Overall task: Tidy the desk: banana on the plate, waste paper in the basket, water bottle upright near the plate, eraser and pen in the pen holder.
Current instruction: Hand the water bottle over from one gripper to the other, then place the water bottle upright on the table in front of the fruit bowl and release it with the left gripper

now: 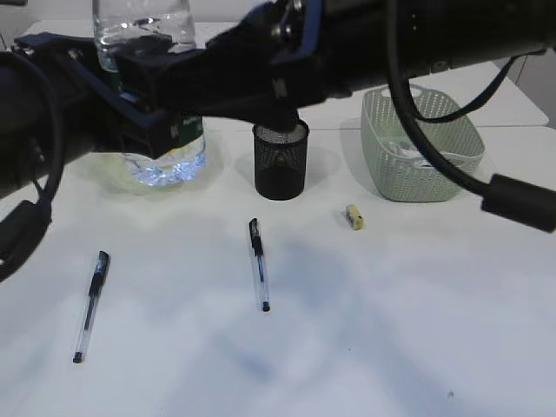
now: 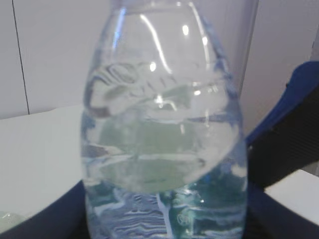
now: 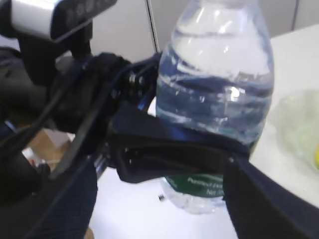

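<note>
The water bottle (image 1: pixel 148 35) is held upright high above the desk (image 1: pixel 391 330), and my left gripper (image 2: pixel 164 219) is shut on its labelled waist. My right gripper (image 3: pixel 164 209) has reached across from the right; its jaws stand open, wide apart on either side of the bottle's middle. The pen holder (image 1: pixel 281 161) stands mid-desk. One pen (image 1: pixel 259 263) lies in front of it and another pen (image 1: pixel 91 304) at the left. The eraser (image 1: pixel 354 217) lies near the basket (image 1: pixel 421 143), which holds white waste paper (image 1: pixel 404 149). The plate (image 3: pixel 296 124) is below the bottle, with a yellow sliver of banana (image 3: pixel 316 159) on it.
My right arm (image 1: pixel 365 43) stretches across the back of the desk above the pen holder, and its black cable (image 1: pixel 512 200) hangs in front of the basket. The left arm (image 1: pixel 35 113) fills the left edge.
</note>
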